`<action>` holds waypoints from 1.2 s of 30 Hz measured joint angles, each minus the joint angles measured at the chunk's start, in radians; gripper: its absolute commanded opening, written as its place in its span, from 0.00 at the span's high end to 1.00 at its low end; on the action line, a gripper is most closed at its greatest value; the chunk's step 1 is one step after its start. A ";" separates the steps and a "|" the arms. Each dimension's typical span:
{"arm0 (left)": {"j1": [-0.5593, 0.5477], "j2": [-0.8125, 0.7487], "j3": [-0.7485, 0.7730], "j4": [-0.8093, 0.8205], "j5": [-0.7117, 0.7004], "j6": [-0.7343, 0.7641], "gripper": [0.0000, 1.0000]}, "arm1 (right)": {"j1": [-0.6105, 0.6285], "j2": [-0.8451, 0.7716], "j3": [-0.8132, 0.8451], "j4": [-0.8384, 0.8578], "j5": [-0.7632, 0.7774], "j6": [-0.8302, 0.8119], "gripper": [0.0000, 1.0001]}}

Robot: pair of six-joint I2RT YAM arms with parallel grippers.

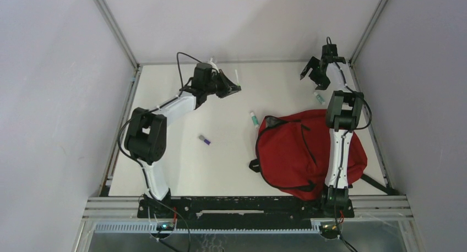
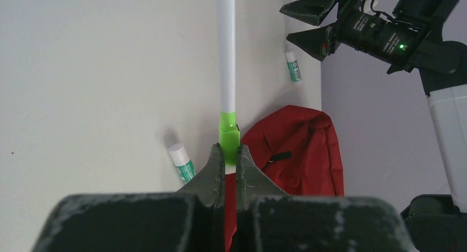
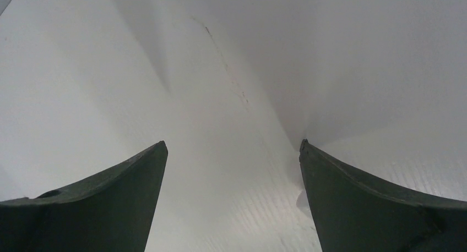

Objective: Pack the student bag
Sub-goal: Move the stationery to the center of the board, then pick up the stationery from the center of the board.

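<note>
The red student bag [image 1: 294, 153] lies on the table's right side under my right arm; it also shows in the left wrist view [image 2: 303, 147]. My left gripper [image 1: 231, 88] is raised at the back centre, shut on a white pen with a green cap [image 2: 226, 59], which sticks out past the fingertips [image 2: 216, 158]. The pen shows in the top view [image 1: 237, 76]. My right gripper [image 1: 310, 74] is open and empty, low near the back right corner, beyond the bag. In the right wrist view its fingers [image 3: 137, 175] frame only bare white surface.
A green-and-white glue stick [image 1: 253, 118] lies just left of the bag's top, also in the left wrist view [image 2: 182, 162]. A second one [image 1: 319, 98] lies near the right wall. A small purple item [image 1: 204, 140] lies mid-table. Walls close in the back and sides.
</note>
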 measured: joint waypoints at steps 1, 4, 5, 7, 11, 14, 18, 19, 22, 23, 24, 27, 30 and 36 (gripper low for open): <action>0.000 0.002 0.000 0.000 0.004 0.001 1.00 | 0.000 -0.001 -0.001 0.000 0.000 0.000 0.01; 0.000 0.004 0.000 -0.002 0.012 0.003 1.00 | 0.000 -0.026 -0.039 -0.001 0.016 -0.005 0.00; 0.000 0.004 0.000 -0.001 0.014 0.004 1.00 | 0.000 -0.043 -0.068 0.000 0.023 -0.010 0.00; 0.000 0.004 0.000 -0.001 0.019 0.004 1.00 | 0.000 -0.090 -0.145 0.000 0.032 -0.023 0.01; 0.000 0.005 0.000 -0.001 0.031 0.004 1.00 | -0.003 -0.129 -0.193 -0.017 0.013 -0.051 0.01; 0.000 0.007 0.000 -0.001 0.037 0.003 1.00 | -0.003 -0.171 -0.219 -0.010 0.006 -0.082 0.00; 0.000 0.008 0.000 -0.001 0.038 0.003 1.00 | -0.009 -0.227 -0.227 -0.006 0.015 -0.112 0.00; 0.000 0.008 0.000 -0.001 0.038 0.003 1.00 | -0.010 -0.232 -0.222 -0.008 0.019 -0.117 0.00; 0.000 0.008 0.000 -0.001 0.039 0.003 1.00 | -0.009 -0.232 -0.209 -0.021 0.024 -0.143 0.00; 0.000 0.008 0.000 -0.001 0.039 0.003 1.00 | -0.006 -0.231 -0.209 -0.034 0.027 -0.151 0.00; 0.000 0.008 0.000 -0.001 0.039 0.003 1.00 | -0.002 -0.231 -0.210 -0.049 0.033 -0.163 0.00; 0.000 0.008 0.000 -0.001 0.045 0.003 1.00 | 0.010 -0.231 -0.247 -0.058 0.057 -0.201 0.00; 0.000 0.008 0.000 -0.005 0.053 0.005 1.00 | 0.020 -0.233 -0.339 -0.051 0.066 -0.231 0.00; 0.000 0.008 0.000 -0.027 0.053 0.016 1.00 | 0.031 -0.307 -0.495 -0.043 0.058 -0.279 0.00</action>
